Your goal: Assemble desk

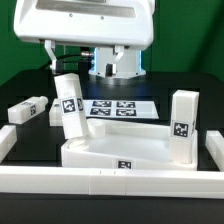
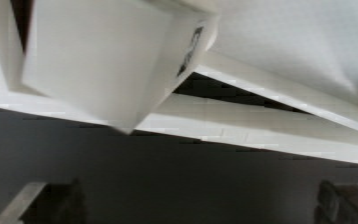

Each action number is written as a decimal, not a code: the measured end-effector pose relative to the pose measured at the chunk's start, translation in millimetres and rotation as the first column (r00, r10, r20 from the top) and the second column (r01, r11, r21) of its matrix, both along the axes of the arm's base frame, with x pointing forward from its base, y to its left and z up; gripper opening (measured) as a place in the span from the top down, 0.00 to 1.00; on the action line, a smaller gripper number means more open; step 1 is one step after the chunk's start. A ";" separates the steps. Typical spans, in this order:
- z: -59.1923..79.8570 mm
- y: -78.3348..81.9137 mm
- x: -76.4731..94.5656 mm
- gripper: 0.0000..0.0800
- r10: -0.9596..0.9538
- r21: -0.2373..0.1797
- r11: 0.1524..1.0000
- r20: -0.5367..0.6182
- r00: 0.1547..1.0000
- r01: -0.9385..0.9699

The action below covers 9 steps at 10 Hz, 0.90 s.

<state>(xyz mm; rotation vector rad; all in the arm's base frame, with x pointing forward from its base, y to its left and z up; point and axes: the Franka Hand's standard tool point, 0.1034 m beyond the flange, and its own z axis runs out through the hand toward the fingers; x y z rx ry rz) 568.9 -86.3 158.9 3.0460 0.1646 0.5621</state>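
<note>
Rails [image 1: 100,180] of white plastic close in the black table [image 1: 35,140] at the front and on both sides of the exterior view. The tabletop [image 1: 110,152] lies just behind the front rail. Bare table shows to its left in that view. The marker board [image 1: 112,107] lies flat just behind the tabletop.

A straight leg [image 1: 182,125] stands up at the tabletop's corner on the exterior view's right. A tilted leg [image 1: 68,105] leans at the corner on the left. A lying leg [image 1: 27,110] rests on the table well off to the left.

The gripper's open fingers show below the arm's big white body [image 1: 90,20] in the exterior view, close to the tilted leg's top. The wrist view is blurry, and the tilted leg [image 2: 105,60] is cut off at its edge.

In the wrist view the gripper [image 2: 194,200] is spread wide. Its fingers [image 2: 39,203] sit far apart with only dark table between them.
</note>
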 end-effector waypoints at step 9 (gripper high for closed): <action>4.3 4.4 -11.3 0.19 0.010 0.109 0.993 -0.395 0.919 0.036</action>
